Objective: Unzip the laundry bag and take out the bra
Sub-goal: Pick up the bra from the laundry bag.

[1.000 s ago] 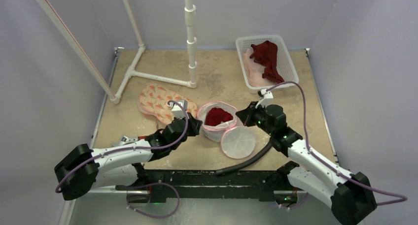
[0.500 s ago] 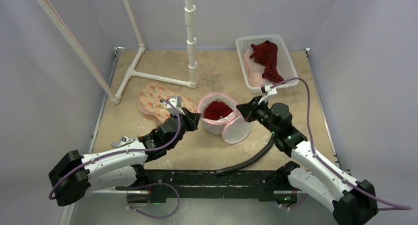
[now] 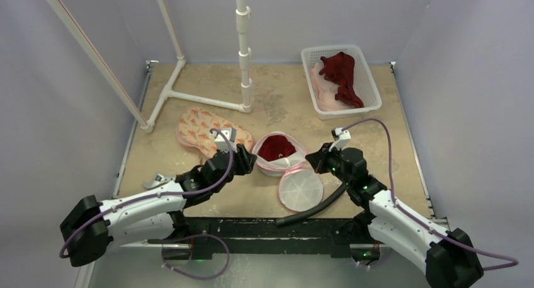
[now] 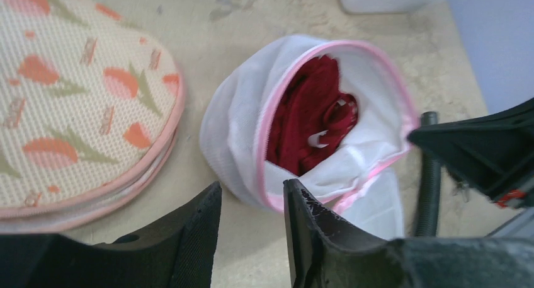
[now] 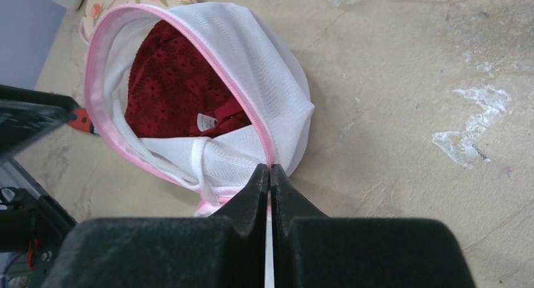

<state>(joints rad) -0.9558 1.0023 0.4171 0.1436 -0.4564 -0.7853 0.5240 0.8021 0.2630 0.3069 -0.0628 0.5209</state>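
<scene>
The white mesh laundry bag [image 3: 272,167] lies unzipped, its round flap [image 3: 301,189] flat just in front of it; the dark red bra [image 3: 276,148] sits inside the bag; the left gripper [image 4: 252,188], fingers apart and empty, hangs just left of the bag; the right gripper [image 5: 269,174], fingers pressed together, meets the bag's pink zip [image 5: 263,143]; whether it pinches the puller cannot be told.

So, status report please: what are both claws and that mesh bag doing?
Left gripper open, empty, beside laundry bag. Right gripper shut on its zipper edge. Bag unzipped, red bra inside. Black hose lying alongside.
</scene>
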